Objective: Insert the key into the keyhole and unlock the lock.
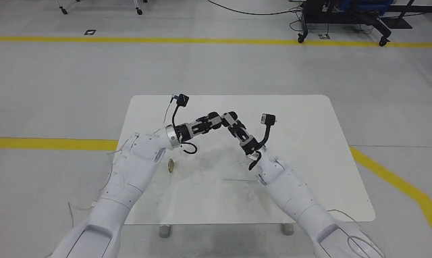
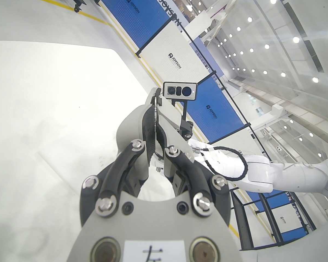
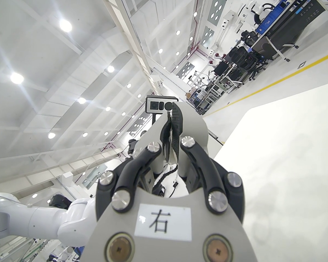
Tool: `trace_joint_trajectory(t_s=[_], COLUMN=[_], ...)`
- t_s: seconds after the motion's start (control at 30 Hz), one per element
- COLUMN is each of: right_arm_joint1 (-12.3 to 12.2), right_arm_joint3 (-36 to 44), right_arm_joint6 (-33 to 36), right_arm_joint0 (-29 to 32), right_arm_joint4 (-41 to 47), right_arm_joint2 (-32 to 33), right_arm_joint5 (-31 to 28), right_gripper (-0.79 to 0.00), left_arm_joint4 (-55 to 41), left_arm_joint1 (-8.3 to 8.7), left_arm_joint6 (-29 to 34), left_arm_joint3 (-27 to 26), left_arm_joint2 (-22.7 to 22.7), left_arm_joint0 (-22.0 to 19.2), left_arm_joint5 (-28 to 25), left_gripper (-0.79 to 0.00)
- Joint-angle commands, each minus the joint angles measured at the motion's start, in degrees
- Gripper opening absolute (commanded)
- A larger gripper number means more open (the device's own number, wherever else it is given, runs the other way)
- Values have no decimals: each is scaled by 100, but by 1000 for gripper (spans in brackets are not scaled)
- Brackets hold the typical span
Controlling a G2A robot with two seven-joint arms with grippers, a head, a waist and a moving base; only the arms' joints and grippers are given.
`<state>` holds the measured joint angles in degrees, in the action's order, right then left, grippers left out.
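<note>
L gripper (image 2: 155, 100), R gripper (image 3: 172, 113) both clamped.

Above the table (image 1: 317, 133) left gripper (image 1: 214, 118) faces right gripper (image 1: 229, 117).

This is a big lab hall. A yellow floor line (image 1: 202, 40) runs at twelve o'clock from the table (image 1: 310, 130), a cart (image 1: 351, 16) at one. Ceiling lights (image 3: 65, 25) hang high.
</note>
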<state>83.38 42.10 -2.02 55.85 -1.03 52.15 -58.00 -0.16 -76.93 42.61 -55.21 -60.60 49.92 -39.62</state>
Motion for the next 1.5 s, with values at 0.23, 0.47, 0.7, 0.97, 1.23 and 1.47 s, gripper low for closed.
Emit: trace_joint_trajectory(t_s=[0.23, 0.47, 0.7, 0.97, 1.23, 1.47], right_arm_joint1=[0, 0, -151, -816, -1049, -1091], right_arm_joint3=[6, 6, -57, 801, 1816, 1823], right_arm_joint6=[160, 160, 70, 2084, 3498, 4053], right_arm_joint0=[37, 37, -65, 402, 965, 943], right_arm_joint4=[89, 89, -706, -1755, -474, 290], right_arm_joint2=[114, 114, 398, 1189, 1405, 1322], right_arm_joint5=[0, 0, 299, 149, 662, 696], right_gripper=[0, 0, 0, 0, -188, -434], left_arm_joint4=[-201, -218, 5, 317, 126, -26], left_arm_joint1=[31, 35, 95, 197, 183, 203], left_arm_joint6=[-157, -216, -52, 1553, 1923, 1950], left_arm_joint3=[0, 1, -254, -495, -373, -265], left_arm_joint2=[-93, -116, -154, 139, 395, 439], left_arm_joint0=[40, 48, 144, 12, -150, -230], left_arm_joint5=[-72, -74, 68, 268, 98, -2], left_gripper=[-785, -785, -785, -785, -785, -785])
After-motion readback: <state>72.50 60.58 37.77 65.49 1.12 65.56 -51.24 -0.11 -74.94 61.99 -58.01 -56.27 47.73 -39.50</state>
